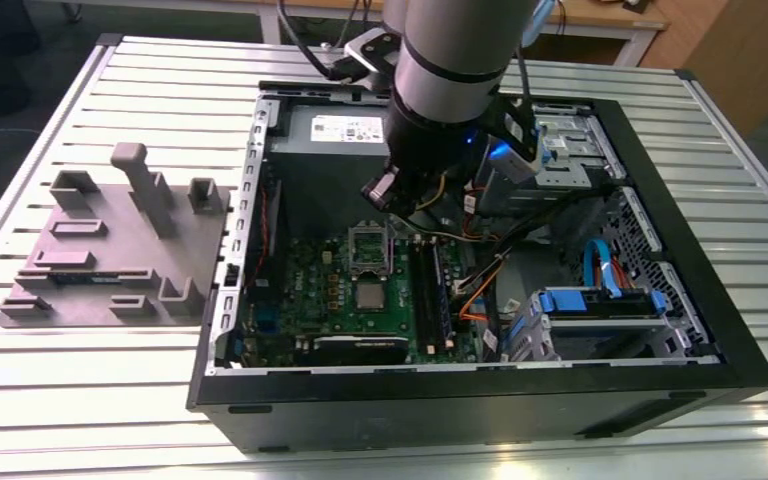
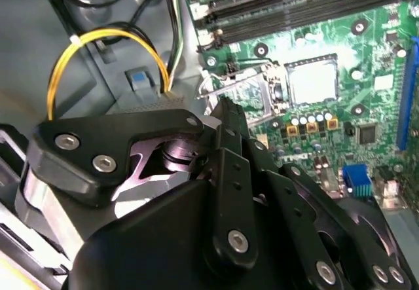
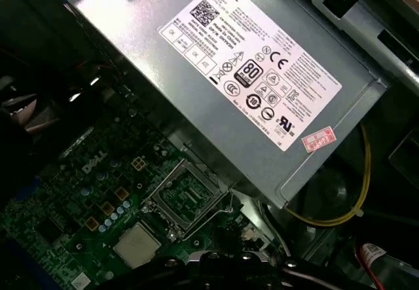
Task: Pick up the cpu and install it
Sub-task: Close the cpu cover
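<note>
1. In the exterior view, your gripper (image 1: 398, 195) hangs above the motherboard (image 1: 344, 300); the cpu (image 1: 371, 296) lies below the open socket frame (image 1: 368, 250). Centre squarely.
2. The second wrist view shows the cpu (image 2: 312, 80) seated; finger state: cannot tell.
3. The first wrist view adds the power supply (image 3: 249, 74) beside the cpu (image 3: 135, 244).

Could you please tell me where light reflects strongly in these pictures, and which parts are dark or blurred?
In the first wrist view, the power supply lid shines pale, and the case corner beside it is in deep shadow. In the second wrist view, the cpu top glares nearly white, and the gripper body close to the lens looks soft. In the exterior view, the motherboard is dim.
</note>
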